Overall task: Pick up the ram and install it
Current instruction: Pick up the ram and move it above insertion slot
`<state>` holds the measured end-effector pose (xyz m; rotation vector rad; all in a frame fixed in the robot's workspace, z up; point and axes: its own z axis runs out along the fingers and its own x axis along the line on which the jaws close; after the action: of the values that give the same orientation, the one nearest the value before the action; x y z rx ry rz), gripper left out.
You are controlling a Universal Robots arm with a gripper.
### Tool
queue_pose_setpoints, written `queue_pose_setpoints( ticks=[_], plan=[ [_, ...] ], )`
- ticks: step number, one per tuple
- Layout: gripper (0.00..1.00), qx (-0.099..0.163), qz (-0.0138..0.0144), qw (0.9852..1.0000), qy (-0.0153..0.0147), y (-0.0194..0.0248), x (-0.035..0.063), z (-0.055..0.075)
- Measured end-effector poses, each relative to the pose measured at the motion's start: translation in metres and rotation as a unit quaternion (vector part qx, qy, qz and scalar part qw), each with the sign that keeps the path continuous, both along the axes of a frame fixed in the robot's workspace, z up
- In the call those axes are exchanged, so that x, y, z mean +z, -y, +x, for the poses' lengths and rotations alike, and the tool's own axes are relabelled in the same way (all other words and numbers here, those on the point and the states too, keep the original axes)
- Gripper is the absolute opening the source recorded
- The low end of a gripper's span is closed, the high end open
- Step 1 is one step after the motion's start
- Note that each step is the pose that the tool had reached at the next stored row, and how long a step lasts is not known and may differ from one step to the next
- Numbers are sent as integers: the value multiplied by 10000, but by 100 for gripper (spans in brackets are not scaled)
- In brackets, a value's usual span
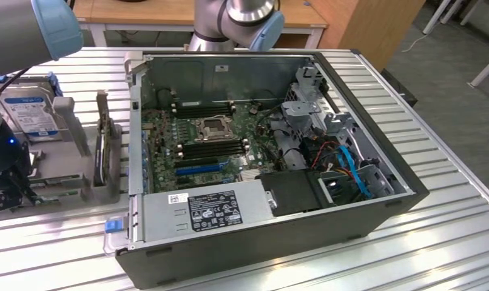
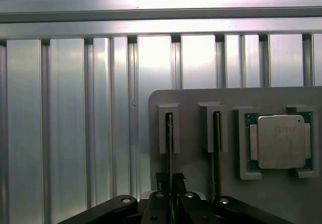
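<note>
The ram stands on edge in a slot of a grey holder plate, so I see it as a thin dark strip. My gripper has its two dark fingers pressed close together on either side of the strip's near end, shut on the ram, which still sits in its slot. In the exterior view the gripper hangs low over the grey holder at that view's left, beside the open computer case. Black memory slots lie on the motherboard inside the case.
A second thin stick stands in the neighbouring slot. A square silver-topped processor rests in a pocket of the plate. A hard drive leans on the holder. The ribbed aluminium table lies under everything. Cables fill the case's far side.
</note>
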<state>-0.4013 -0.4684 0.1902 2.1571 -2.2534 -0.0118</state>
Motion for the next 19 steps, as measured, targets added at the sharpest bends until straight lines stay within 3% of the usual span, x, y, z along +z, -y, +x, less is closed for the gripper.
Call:
queue_pose_setpoints(
  ticks=[6, 14, 19],
  plan=[
    [14, 0, 1, 10000, 2, 0, 16, 0],
    [14, 0, -27, 10000, 0, 0, 332, 0],
    [14, 66, -51, 10000, 0, 0, 471, -3]
  ],
)
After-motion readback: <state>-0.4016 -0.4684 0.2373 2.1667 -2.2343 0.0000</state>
